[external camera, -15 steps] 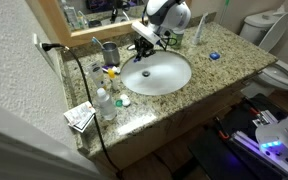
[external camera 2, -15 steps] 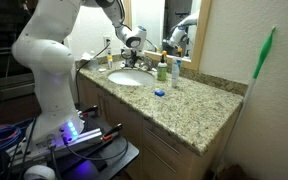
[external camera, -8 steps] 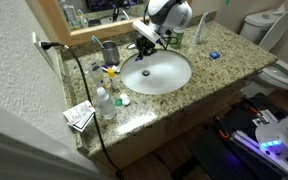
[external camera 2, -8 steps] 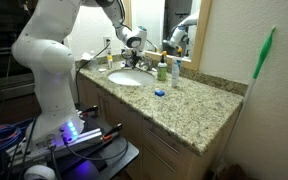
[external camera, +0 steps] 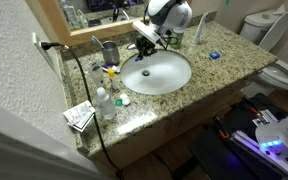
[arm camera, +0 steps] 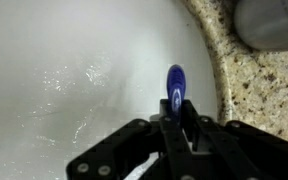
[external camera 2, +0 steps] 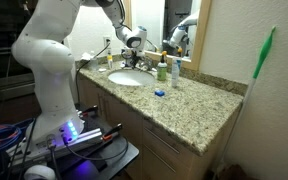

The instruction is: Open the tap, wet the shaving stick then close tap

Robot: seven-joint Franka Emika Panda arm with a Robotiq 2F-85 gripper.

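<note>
Your gripper [arm camera: 184, 125] is clamped on the shaving stick [arm camera: 175, 85], fingers pressed against its thin handle. In the wrist view the stick's long axis runs straight out from the fingertips, with the blue head leading away from the gripper. The head hangs over the white sink basin [arm camera: 64, 70], just inside the rim where the basin meets the granite counter [arm camera: 254, 90]. The grey cup [arm camera: 274, 20] stands on the counter beyond that rim. In both exterior views the gripper [external camera: 144, 42] [external camera 2: 136, 42] sits low over the basin's mirror-side edge.
</note>
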